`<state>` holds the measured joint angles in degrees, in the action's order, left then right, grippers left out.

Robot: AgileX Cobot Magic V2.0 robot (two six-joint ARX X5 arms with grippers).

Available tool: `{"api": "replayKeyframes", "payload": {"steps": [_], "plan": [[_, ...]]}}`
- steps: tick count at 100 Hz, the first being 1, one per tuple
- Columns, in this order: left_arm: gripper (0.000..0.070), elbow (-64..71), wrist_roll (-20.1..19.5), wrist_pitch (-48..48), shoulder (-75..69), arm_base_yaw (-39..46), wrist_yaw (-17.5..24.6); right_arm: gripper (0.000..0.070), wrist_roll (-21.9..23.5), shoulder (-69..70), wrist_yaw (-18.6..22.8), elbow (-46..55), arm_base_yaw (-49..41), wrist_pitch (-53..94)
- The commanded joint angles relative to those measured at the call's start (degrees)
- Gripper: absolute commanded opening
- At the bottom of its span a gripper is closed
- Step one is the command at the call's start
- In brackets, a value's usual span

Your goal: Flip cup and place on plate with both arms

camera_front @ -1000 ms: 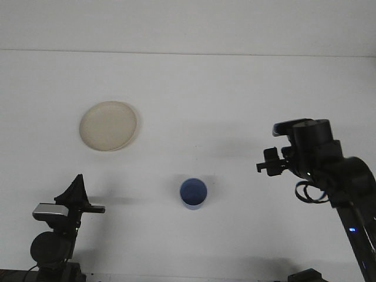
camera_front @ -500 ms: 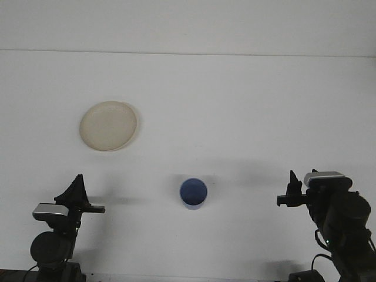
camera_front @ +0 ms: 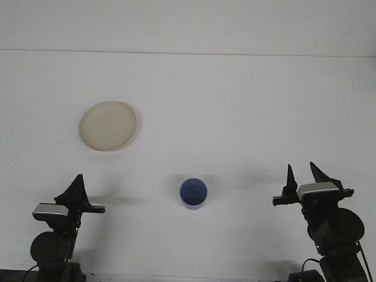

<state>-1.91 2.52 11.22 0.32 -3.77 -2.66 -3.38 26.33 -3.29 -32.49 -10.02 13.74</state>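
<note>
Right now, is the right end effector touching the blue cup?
Apart. The front view shows bare table between the right end effector and the blue cup.

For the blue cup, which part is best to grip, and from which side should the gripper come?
Probably the side wall of the blue cup, approached from the right by the right gripper, whose fingers are open. The cup stands alone on the table, and a grip across the wall should leave it free to be turned over.

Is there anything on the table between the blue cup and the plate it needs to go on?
Nothing visible. Only bare white table lies between the blue cup and the plate, which sits up and to the cup's left.
</note>
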Motion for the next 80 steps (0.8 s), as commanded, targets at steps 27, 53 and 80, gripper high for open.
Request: {"api": "replayKeyframes", "payload": {"steps": [27,53,80], "plan": [[0.0011,1.1,0.0,0.8,-0.1,0.0,0.1,0.0377,-0.9,1.1,-0.2,-0.2,0.0,-1.7],[0.001,1.1,0.1,0.9,-0.1,0.0,0.1,0.0377,-0.4,1.1,-0.1,-0.2,0.0,-1.7],[0.0011,-0.9,1.2,0.3,-0.1,0.0,0.1,0.0377,-0.4,1.1,-0.1,-0.2,0.0,-1.7]]}}
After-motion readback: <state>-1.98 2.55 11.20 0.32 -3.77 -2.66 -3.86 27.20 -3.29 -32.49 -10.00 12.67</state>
